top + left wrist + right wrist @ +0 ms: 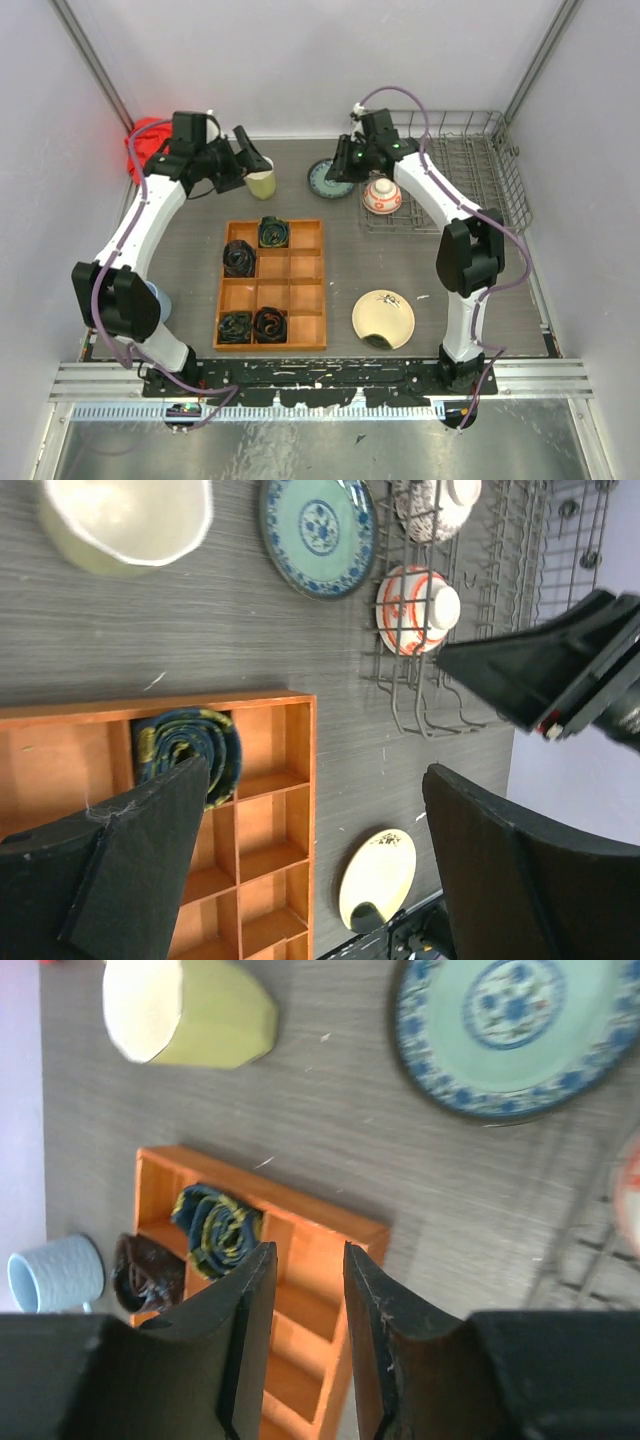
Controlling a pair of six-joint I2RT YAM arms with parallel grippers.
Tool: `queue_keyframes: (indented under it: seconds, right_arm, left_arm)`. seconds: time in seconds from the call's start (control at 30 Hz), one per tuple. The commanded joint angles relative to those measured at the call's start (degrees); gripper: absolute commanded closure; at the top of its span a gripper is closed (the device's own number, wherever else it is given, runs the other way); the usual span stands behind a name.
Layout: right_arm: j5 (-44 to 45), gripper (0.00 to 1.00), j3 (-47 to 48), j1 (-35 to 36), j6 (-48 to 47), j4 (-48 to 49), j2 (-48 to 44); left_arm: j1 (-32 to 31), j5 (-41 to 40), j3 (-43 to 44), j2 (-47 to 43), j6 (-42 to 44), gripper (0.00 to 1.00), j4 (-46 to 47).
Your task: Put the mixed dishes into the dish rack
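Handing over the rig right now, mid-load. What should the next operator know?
Left gripper: wide open, empty, beside the pale yellow mug.
Right gripper: jaws a narrow gap apart, empty, near the teal plate.
Done: red-patterned bowl and second bowl sit in the dish rack.
Left: mug, teal plate, cream plate and light blue cup, all on the table outside the rack.

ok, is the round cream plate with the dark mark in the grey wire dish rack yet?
Out. The cream plate lies flat on the table beside the orange-brown wooden tray, well clear of the dish rack.
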Motion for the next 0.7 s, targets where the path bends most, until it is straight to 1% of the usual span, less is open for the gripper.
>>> queue_keyframes:
  seconds: [0.0,0.2,0.27,0.33,0.53,0.67]
  right_arm:
    - [0.2,0.61,2.2,3.8,2.1,0.9,-1.8]
    - [0.4,0.58,6.2,8.2,2.3,0.9,1.3]
    - [0.5,0.56,8.6,9.4,2.6,0.8,3.1]
    - [1.3,0.52,11.5,10.2,3.1,0.6,5.2]
    - [5.6,0.41,22.8,10.8,8.5,0.6,14.0]
    - [6.3,0.39,28.6,11.5,12.4,0.5,19.4]
  left_arm:
    - [3.8,3.2,-4.6,-5.8,0.2,0.03,1.1]
    - [10.6,1.7,-10.7,-11.1,0.7,0.02,-1.8]
    - [12.7,1.2,-11.9,-12.2,1.1,0.02,-2.8]
    - [14.1,0.5,-13.0,-12.8,1.3,0.02,-3.7]
    - [15.0,0.3,-13.7,-13.3,1.0,0.00,-3.8]
    - [14.9,0.3,-13.5,-13.1,1.1,0.02,-4.1]
